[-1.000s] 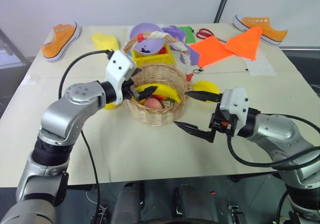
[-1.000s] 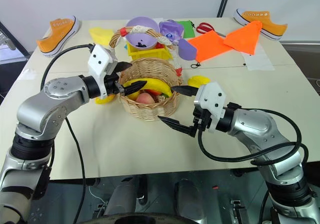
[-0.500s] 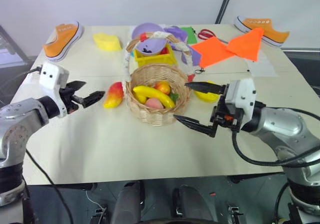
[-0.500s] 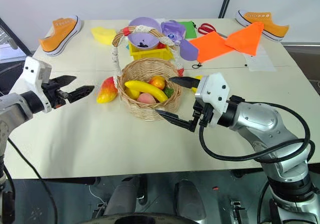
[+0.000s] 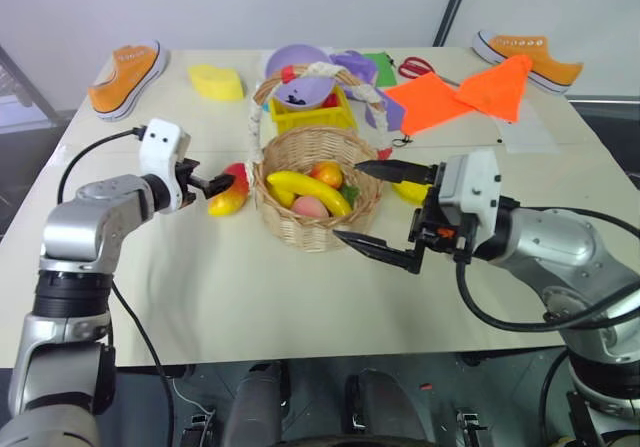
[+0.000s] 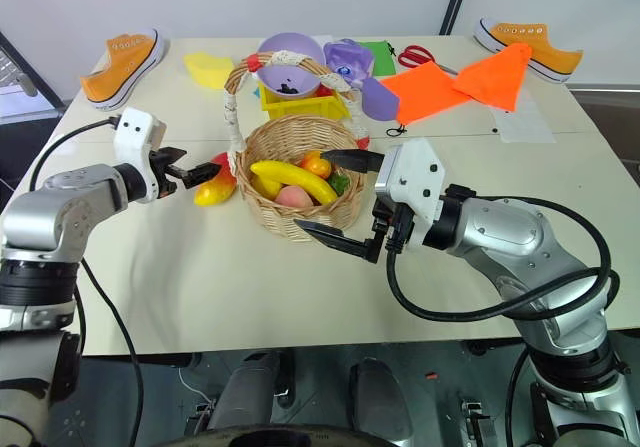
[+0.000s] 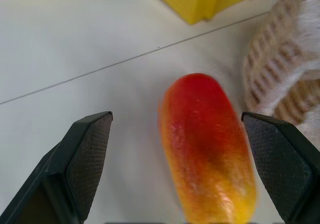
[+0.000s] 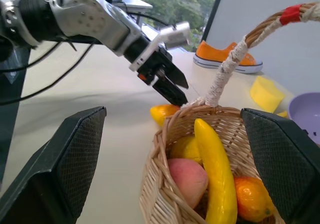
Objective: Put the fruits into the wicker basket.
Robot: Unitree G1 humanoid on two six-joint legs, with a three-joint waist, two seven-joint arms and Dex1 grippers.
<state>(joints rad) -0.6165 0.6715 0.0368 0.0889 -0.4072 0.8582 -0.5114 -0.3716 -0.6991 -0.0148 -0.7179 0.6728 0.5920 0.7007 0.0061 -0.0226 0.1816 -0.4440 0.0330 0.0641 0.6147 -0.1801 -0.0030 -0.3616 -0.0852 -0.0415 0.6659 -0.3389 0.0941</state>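
Lining up: I am bringing the left gripper (image 5: pixel 212 181) onto the mango (image 7: pixel 207 149), jaws spread wide, holding nothing.
Mango: lying on the table just beside the basket (image 5: pixel 317 227).
Right gripper (image 5: pixel 378 207): hanging wide open and empty by the basket.
Risk: I am judging a fingertip could nudge the mango away.
Obstacle: basket wall and handle (image 6: pixel 232 117) are crowding the grasp; bin (image 5: pixel 310 114) behind.
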